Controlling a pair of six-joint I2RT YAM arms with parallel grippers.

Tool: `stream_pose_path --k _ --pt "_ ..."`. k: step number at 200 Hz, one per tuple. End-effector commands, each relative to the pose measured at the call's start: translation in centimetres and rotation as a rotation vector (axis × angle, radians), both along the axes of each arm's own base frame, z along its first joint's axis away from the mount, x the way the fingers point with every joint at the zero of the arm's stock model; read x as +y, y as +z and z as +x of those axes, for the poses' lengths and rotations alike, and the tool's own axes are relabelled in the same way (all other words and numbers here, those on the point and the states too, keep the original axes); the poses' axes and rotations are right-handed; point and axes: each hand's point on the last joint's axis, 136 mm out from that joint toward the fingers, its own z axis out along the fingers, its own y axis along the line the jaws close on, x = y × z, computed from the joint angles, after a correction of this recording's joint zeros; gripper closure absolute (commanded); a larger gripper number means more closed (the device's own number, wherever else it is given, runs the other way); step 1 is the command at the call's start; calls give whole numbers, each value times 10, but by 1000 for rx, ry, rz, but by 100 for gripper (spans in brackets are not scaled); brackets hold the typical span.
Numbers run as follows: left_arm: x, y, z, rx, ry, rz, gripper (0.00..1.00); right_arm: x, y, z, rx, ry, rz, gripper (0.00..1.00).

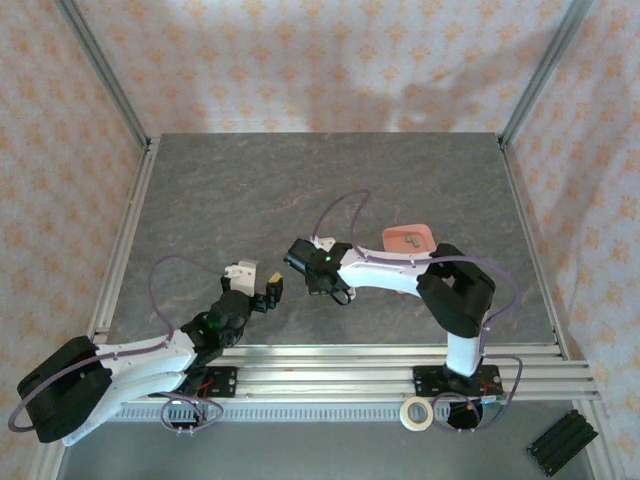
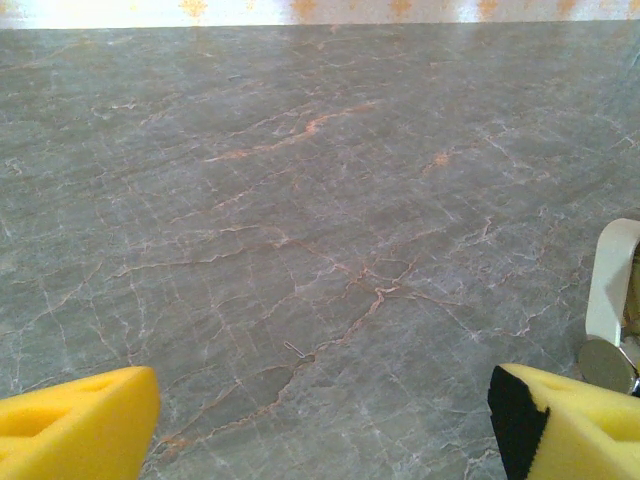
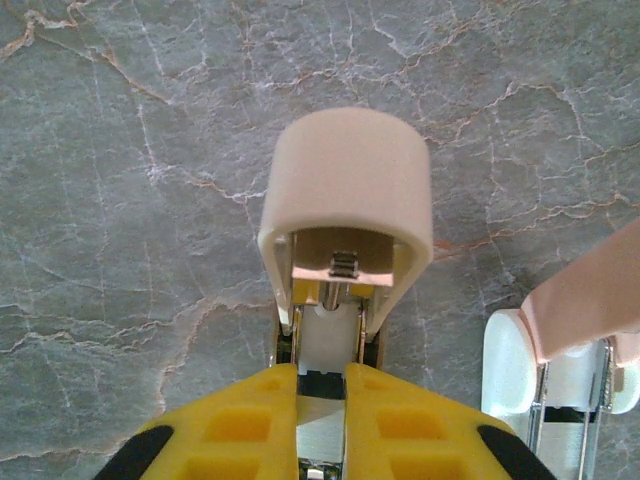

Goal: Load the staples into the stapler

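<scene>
— Where's the stapler (image 3: 345, 215) on your feed?

— In my right jaws, pinched low on its white base between the yellow pads (image 3: 250, 425). Its pink lid is swung up, so the open channel faces my wrist camera. A second stapler (image 3: 512, 365) lies just beside it on the desk (image 3: 120, 200).

— And your left side?

— My left jaws are spread wide with nothing between them, low over bare desk and near the right arm.

— The staples?

— From overhead I see faint flecks in the salmon tray (image 1: 430, 233) behind my right arm. I take those for the staples (image 1: 409, 241), but they are too small to be sure.

— How will they handle?

— My guess is almost weightless and stiff along the strip. They would likely break apart if squeezed hard across the middle, and they would be slick against foam. I'd take a strip lightly by its long sides and keep it level for the channel. The stapler looks like light plastic, so it needs a low, firm grip or it could tip.
</scene>
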Motion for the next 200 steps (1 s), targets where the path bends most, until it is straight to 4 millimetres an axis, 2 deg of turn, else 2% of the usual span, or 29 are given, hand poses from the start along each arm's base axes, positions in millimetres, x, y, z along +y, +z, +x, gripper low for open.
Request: stream_pose_path --k 1,44,109,200 --pt "3 3 3 -9 16 20 13 -4 -8 -4 14 -7 -42 85" --pt "2 2 3 -7 10 20 13 -3 -11 -11 25 -10 -46 85" --pt "3 3 2 -10 11 20 13 -4 -8 -12 21 -19 -44 82" --pt "1 8 3 -17 7 15 13 3 18 -1 -40 -16 -5 72"
